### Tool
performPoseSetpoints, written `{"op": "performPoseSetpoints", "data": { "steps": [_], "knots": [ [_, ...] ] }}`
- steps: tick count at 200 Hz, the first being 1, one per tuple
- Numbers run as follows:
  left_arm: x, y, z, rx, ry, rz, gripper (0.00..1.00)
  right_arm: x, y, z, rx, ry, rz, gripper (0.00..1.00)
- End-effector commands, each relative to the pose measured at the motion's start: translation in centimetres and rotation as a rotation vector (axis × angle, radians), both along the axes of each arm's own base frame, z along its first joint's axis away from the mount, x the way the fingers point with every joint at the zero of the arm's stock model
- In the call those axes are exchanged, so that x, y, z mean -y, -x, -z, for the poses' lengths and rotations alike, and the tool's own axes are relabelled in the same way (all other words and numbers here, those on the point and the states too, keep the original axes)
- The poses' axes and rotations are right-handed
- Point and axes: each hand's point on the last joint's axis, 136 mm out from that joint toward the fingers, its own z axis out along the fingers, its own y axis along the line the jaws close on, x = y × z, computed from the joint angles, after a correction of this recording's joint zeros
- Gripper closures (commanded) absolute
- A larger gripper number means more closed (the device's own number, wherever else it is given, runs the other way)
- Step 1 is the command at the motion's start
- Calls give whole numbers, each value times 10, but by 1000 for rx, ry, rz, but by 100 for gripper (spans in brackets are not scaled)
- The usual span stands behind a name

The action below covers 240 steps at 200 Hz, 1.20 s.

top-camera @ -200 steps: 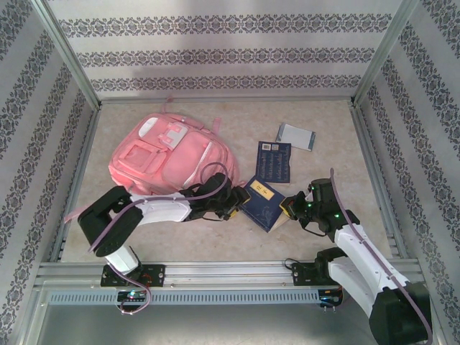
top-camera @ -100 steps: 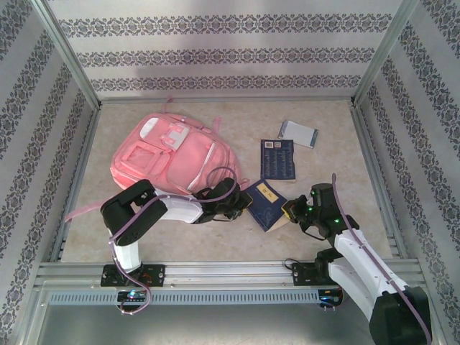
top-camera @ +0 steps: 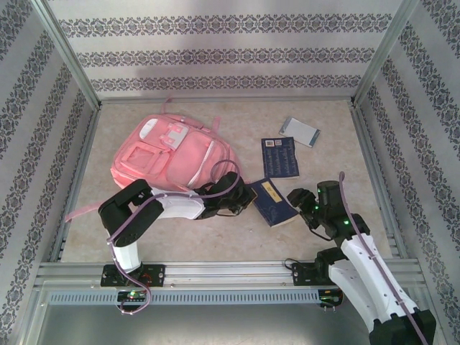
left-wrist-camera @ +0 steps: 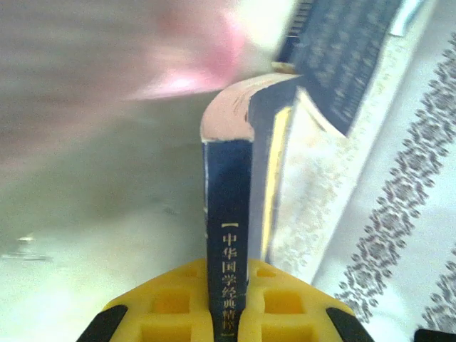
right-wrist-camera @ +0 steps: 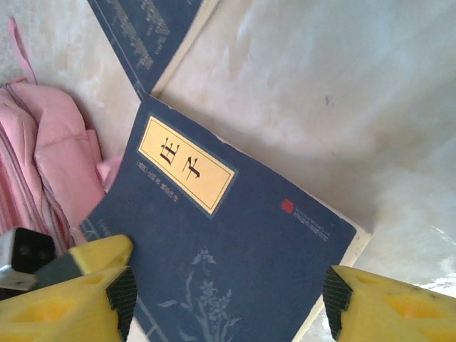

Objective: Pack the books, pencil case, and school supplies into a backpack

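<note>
Your labelled navy book [top-camera: 272, 202] lies near the table's centre, at 4 o'clock from the backpack [top-camera: 172, 154]. It looks bendy, thin and fairly light, with a cover that is probably slick, so the spine is your best hold. The left gripper [left-wrist-camera: 228, 313] is clamped on that spine. The right gripper [right-wrist-camera: 228, 306] hangs spread wide over the cover. You cannot tell what the backpack holds. A second navy book [top-camera: 280, 157] lies at 12 o'clock and a notebook [top-camera: 298, 131] at 1.

left gripper [left-wrist-camera: 228, 308]: yellow pads clamped on book [left-wrist-camera: 228, 185] spine | book: navy, edge-on, white characters on spine, over pale table [left-wrist-camera: 107, 214] | backpack [left-wrist-camera: 192, 50]: pink blur, top left | second book [left-wrist-camera: 342, 57]: navy, upper right | wall [left-wrist-camera: 413, 199]: patterned, right
</note>
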Motion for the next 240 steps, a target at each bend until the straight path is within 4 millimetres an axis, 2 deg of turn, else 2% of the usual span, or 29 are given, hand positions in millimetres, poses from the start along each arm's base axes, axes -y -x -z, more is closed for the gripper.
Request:
{"op": "performPoseSetpoints", "data": {
  "steps": [1,23,49,75,98,119,150,169,193,240],
  "knots": [
    [13,-12,-77,169,58,50,100,15,5,-21,39,140,-35,25],
    [4,-23,-125,297,35,44,100,12,0,-56,125,160,-89,19],
    [-14,-36,-177,435,14,9,100,-5,-4,-97,229,96,-162,13],
    [-39,-48,-215,539,-3,-63,100,-27,-11,-135,319,-65,-192,10],
    [-53,-55,-240,605,16,-117,100,-51,-24,-162,385,-316,-174,8],
    [-58,-58,-253,632,30,-140,100,-62,-36,-172,393,-460,-148,7],
    [-60,-62,-263,647,53,-157,100,-68,-50,-193,477,-541,-128,5],
    [-63,-64,-268,652,68,-176,100,-71,-57,-198,491,-591,-102,5],
    [-65,-67,-277,663,91,-199,100,-77,-60,-194,469,-616,-69,6],
    [-66,-68,-310,713,125,-207,100,-84,-64,-185,438,-592,-57,6]
  ]
}}
